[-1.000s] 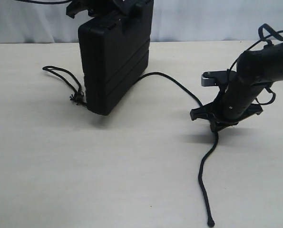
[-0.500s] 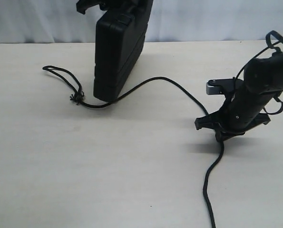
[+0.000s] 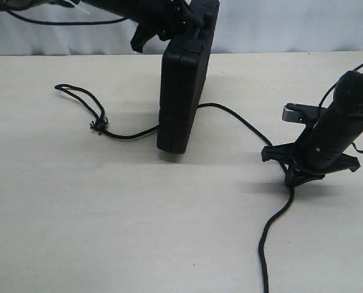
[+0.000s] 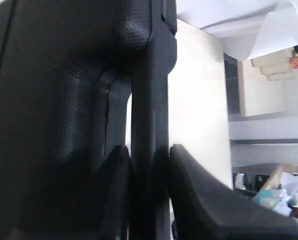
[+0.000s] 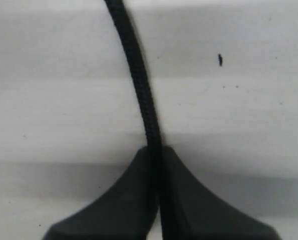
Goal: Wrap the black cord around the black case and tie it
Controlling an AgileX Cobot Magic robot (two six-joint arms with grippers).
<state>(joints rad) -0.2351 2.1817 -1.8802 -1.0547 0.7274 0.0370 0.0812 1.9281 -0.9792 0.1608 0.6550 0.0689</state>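
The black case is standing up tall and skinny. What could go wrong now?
1. The left gripper pinches only the handle of the black case, so it might slip and topple.
2. The right gripper is shut on the black cord, which runs past the case's bottom. A hard pull could tug the case over.
3. The cord's frayed knot lies loose on the table and might slide away.

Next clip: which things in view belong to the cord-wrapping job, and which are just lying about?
Belongs to the job:
- black case, held upright on edge by the left tool
- black cord, pinched by the right tool

Just lying about:
- table, only the work surface
- white backdrop
- blurred clutter beyond the table, seen from the left wrist
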